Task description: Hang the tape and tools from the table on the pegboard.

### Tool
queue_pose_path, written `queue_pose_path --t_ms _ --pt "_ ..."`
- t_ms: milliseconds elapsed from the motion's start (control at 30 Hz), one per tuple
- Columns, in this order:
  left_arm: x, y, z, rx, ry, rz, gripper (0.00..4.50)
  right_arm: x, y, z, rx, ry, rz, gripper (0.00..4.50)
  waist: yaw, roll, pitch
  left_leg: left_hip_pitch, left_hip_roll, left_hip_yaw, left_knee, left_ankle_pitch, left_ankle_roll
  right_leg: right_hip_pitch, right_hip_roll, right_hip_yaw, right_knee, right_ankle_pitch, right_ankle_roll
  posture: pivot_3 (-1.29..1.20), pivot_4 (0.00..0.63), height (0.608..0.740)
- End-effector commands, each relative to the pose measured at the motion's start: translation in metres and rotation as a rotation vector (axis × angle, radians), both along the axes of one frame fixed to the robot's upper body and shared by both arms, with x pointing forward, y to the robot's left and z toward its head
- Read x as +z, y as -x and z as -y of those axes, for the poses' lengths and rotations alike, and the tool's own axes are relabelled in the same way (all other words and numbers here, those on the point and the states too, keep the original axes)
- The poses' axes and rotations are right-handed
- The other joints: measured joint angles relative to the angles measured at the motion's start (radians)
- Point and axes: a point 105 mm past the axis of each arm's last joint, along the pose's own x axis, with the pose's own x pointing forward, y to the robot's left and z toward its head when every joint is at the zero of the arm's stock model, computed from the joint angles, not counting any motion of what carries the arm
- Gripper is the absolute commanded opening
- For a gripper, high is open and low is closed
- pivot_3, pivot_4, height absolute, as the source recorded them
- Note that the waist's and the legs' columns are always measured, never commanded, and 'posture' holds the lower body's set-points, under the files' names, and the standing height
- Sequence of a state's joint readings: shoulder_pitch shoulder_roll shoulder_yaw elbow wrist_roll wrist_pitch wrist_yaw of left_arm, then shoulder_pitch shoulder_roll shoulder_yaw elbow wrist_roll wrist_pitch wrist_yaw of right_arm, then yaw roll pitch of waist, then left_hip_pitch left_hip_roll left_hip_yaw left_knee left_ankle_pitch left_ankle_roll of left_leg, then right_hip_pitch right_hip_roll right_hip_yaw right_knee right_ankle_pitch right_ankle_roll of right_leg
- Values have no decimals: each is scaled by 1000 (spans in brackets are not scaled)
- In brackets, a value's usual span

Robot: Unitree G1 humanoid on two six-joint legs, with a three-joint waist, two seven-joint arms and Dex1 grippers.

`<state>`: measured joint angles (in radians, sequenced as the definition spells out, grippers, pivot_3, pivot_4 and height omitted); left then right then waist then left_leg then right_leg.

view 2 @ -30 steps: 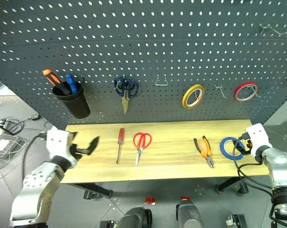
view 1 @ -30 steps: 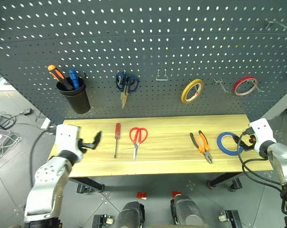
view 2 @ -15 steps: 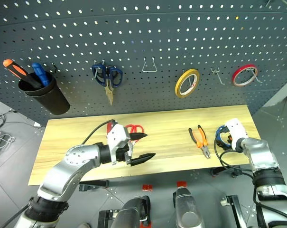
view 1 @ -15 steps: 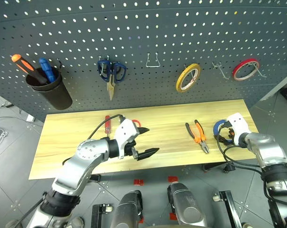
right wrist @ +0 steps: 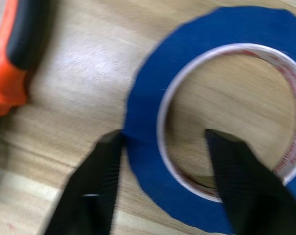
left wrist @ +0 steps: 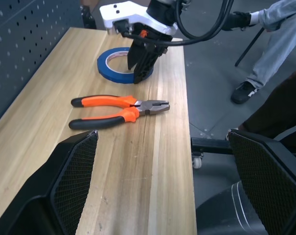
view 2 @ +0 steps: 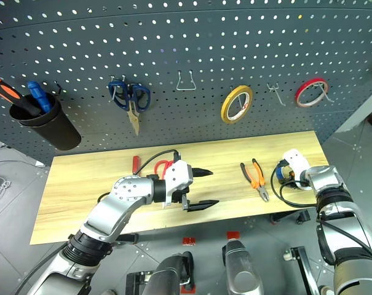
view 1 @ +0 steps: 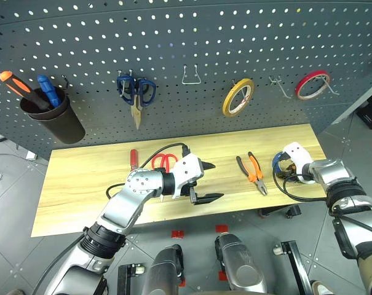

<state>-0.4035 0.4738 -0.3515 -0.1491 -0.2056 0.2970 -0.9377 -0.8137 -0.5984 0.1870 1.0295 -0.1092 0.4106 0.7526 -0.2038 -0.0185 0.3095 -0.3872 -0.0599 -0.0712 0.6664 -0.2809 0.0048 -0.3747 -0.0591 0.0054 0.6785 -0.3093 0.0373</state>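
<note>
Blue tape (left wrist: 119,64) lies flat on the wooden table (view 1: 81,184) near its right end, just beside the orange-and-black pliers (view 1: 250,172), and the right gripper (left wrist: 142,66) is down on it: one finger stands inside the ring and the other outside, straddling the band. In the right wrist view the two dark fingers flank the band, but whether they are pinching it yet I cannot tell. So the step in hand looks like the pickup of the tape, the first of the four items. The red-handled scissors (view 1: 164,161) and the red screwdriver (view 1: 133,158) lie further left, partly behind the left arm. The left gripper (view 1: 205,181) hovers above the middle of the table with its fingers spread wide, holding nothing. Next, I judge, the right fingers must squeeze the band firmly, lift it clear of the wood and carry it up to a free hook (view 1: 192,75) on the pegboard (view 1: 173,37).
</note>
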Motion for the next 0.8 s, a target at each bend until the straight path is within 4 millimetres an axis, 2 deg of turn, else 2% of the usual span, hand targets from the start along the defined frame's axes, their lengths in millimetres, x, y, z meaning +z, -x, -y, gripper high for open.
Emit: queue_pose_path --t_ms 33,67,100,233,367,433,500,567,633,733,800 --pt "1 6 3 -32 0 24 4500 -16 9 -4 2 -8 -68 1197 -1 -1 -1 0 0 0 0 0 0 0 0 1 0 0 1 -367 286 740" --pt "1 6 3 -32 -1 25 4500 -19 10 -5 5 -6 -72 836 -2 -2 -1 1 0 1 1 0 0 0 0 2 0 1 2 -366 282 740" --pt "1 6 3 -31 0 26 4500 -21 11 -5 7 0 -73 668 -2 -3 -2 1 0 2 1 0 0 0 0 3 0 2 2 -366 277 740" --pt "8 4 4 -16 44 33 4500 -17 7 -2 11 30 -8 668 -3 -5 -4 1 1 2 4 0 0 1 1 4 0 3 3 -369 269 740" --pt "21 4 4 -4 115 50 4500 23 -2 1 32 66 217 668 0 -4 -4 0 1 2 7 0 0 0 2 5 1 5 5 -386 263 740" --pt "27 2 3 16 146 67 4500 39 3 -3 33 92 321 668 -1 -3 -5 -10 1 2 10 1 -1 -9 2 5 3 5 5 -397 266 740" --pt "31 -2 2 47 157 108 4500 59 13 -14 17 126 475 668 0 -3 -5 -16 1 3 12 2 -4 -14 2 7 4 7 7 -401 266 740" --pt "42 -12 -1 128 184 187 4500 85 31 -37 46 203 708 668 2 -3 -5 -16 1 4 11 2 -4 -15 2 7 3 7 7 -408 270 740" --pt "53 -20 -3 203 226 242 4500 100 45 -54 68 230 838 668 -2 -3 -5 -16 2 4 11 2 -4 -15 3 8 3 7 7 -409 271 740" --pt "66 -19 1 228 271 309 4500 136 57 -83 102 227 1062 668 -10 -3 -5 -14 2 6 11 1 -1 -15 3 11 3 9 10 -408 272 740" --pt "69 -16 4 219 294 298 4500 149 58 -92 105 209 1131 668 -14 -3 -5 -13 2 7 11 0 0 -15 3 12 3 11 11 -406 270 740"
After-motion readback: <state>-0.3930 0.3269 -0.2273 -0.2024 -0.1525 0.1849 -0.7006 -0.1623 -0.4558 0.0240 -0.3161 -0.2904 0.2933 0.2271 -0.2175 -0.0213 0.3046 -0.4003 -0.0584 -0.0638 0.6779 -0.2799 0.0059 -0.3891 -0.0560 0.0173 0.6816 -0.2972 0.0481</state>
